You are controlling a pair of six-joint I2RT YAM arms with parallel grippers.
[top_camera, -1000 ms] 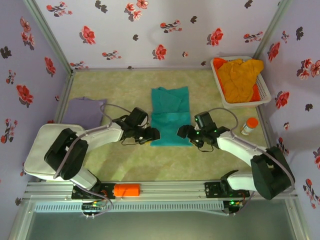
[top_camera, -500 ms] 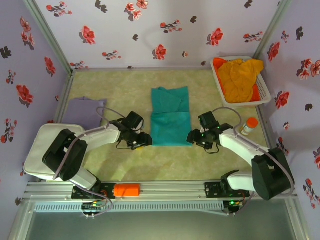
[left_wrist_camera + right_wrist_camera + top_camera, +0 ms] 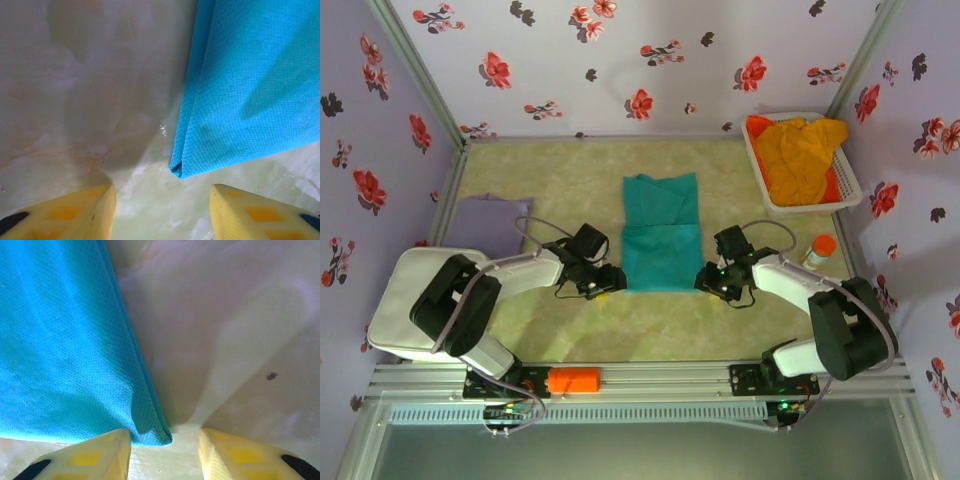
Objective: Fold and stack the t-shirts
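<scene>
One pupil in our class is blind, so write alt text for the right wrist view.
The folded near corner of a teal mesh-cloth t-shirt lies between the right gripper's two open yellow plastic fingers. Beside it lies the pale marbled table.

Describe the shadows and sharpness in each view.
Top external view: even light, sharp throughout. Left wrist view: teal mesh cloth t-shirt crisp, with a dark diagonal shadow across it. Right wrist view: right gripper's yellow fingers slightly soft, shadow on the table along the shirt's edge.
</scene>
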